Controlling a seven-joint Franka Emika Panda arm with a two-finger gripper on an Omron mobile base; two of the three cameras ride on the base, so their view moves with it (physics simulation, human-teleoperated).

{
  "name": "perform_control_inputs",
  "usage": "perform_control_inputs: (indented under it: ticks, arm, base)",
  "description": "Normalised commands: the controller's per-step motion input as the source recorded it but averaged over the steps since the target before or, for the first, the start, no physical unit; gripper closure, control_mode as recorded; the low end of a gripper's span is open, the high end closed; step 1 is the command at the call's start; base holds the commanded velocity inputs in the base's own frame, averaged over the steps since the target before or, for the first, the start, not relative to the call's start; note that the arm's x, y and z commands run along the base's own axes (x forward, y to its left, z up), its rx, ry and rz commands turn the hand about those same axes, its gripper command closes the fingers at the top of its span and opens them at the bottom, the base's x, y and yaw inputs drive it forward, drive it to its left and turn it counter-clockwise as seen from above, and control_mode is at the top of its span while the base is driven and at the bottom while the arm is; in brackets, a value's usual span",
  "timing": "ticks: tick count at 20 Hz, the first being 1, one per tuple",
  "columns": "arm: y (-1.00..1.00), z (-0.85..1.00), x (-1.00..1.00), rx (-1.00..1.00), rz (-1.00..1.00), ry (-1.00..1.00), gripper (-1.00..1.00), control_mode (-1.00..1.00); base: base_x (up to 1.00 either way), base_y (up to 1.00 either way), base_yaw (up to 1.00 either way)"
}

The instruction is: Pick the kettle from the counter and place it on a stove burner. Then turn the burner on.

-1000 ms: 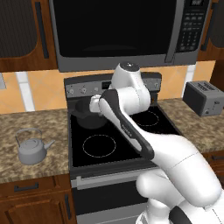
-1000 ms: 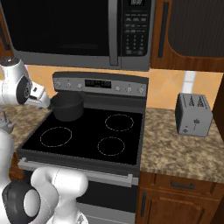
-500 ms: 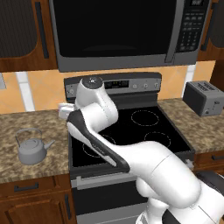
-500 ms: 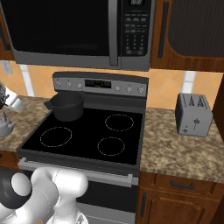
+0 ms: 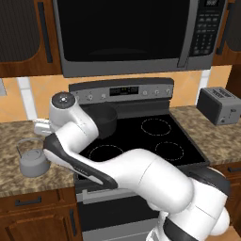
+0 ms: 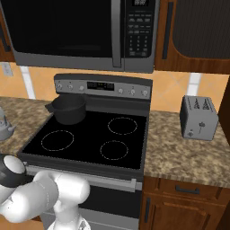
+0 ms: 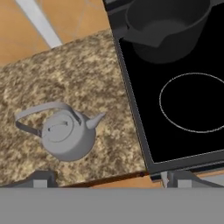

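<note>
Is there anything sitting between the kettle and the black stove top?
No. In the hand view, just bare brown counter lies between the kettle and the cooktop.

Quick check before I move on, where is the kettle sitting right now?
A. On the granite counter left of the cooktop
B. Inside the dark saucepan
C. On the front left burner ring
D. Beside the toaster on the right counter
A: the kettle stands on the mottled counter, clear of the black cooktop, while the saucepan occupies a back burner and the front ring is bare.
</note>
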Motion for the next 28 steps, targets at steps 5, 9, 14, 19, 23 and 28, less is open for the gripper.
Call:
perform_control_inputs:
  ticks: [5,9,14,19,23,28]
  arm:
    - [0.34,0.0,0.03,0.0,0.0,0.0,-1.0,-1.0]
    - [0.31,0.0,0.37,0.0,0.0,0.0,-1.0,-1.0]
    - [0.29,0.0,0.57,0.0,-0.02,0.0,-1.0,-1.0]
    - [0.17,-0.14,0.41,0.0,-0.02,0.05,-1.0,-1.0]
    - [0.09,-0.22,0.26,0.06,0.0,0.01,-1.0,-1.0]
    - [0.06,-0.04,0.18,0.18,0.0,0.01,-1.0,-1.0]
  base:
    - [0.0,0.0,0.0]
    - [0.0,0.0,0.0]
    - [0.0,0.0,0.0]
    - [0.0,0.0,0.0]
    - [0.0,0.0,0.0]
    - [0.0,0.0,0.0]
